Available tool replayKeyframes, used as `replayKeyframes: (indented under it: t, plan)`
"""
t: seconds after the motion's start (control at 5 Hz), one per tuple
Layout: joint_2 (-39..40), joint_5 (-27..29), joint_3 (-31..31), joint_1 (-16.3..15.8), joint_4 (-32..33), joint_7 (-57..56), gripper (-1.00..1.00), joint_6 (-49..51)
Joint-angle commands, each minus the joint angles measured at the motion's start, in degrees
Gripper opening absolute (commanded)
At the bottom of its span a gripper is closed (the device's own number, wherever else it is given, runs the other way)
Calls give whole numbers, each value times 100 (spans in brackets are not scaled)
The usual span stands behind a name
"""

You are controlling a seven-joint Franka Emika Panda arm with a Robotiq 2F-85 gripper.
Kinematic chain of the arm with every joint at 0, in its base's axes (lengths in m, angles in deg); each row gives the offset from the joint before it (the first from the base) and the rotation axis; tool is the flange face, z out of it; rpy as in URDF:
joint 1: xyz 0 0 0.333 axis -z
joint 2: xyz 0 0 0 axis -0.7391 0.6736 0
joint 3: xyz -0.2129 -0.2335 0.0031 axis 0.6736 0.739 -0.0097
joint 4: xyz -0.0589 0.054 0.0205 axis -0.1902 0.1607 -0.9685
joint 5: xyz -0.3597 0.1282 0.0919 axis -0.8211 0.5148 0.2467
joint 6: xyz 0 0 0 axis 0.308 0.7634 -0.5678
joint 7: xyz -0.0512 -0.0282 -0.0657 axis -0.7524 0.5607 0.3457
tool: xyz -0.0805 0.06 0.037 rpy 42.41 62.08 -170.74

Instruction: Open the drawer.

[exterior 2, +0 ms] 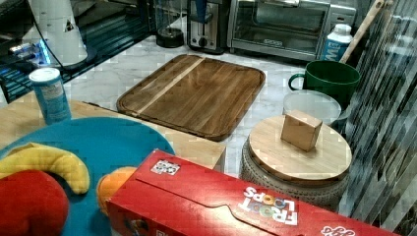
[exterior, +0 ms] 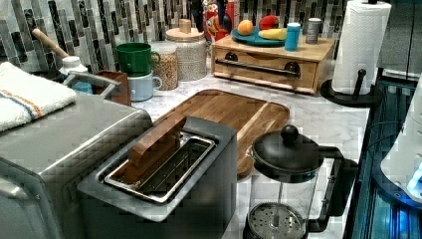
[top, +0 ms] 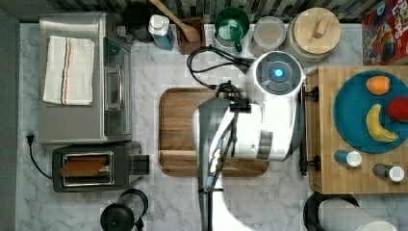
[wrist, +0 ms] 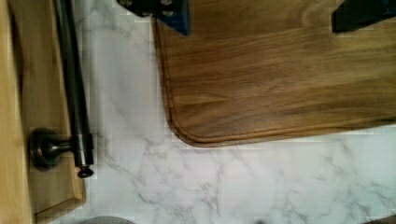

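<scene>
The drawer is a light wooden panel in a low box at the back of the counter in the left view, and it looks closed. Its long black bar handle runs across the front. Along the box's edge in the top view lies the handle, just right of my white arm. In the wrist view my gripper is open, its dark fingertips wide apart over the brown wooden tray. The handle and the drawer front are off to one side, apart from the fingers.
On the drawer box sit a teal plate with fruit and two shakers. A paper towel roll stands beside it. Jars and mugs line the back wall. A toaster, toaster oven and French press occupy the top view's left.
</scene>
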Motion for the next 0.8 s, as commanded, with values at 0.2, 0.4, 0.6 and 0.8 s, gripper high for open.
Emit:
replayKeyframes:
  t: [0.2,0.4,0.6,0.8]
  plan:
    - [235,-490,422,332,-226,-1143,100,-139]
    - [245,-576,374,506,-63,-1371,100,-445]
    - [284,-694,407,579,227,-1385,100,-987]
    - [380,-691,375,692,510,-1435,100,-1589]
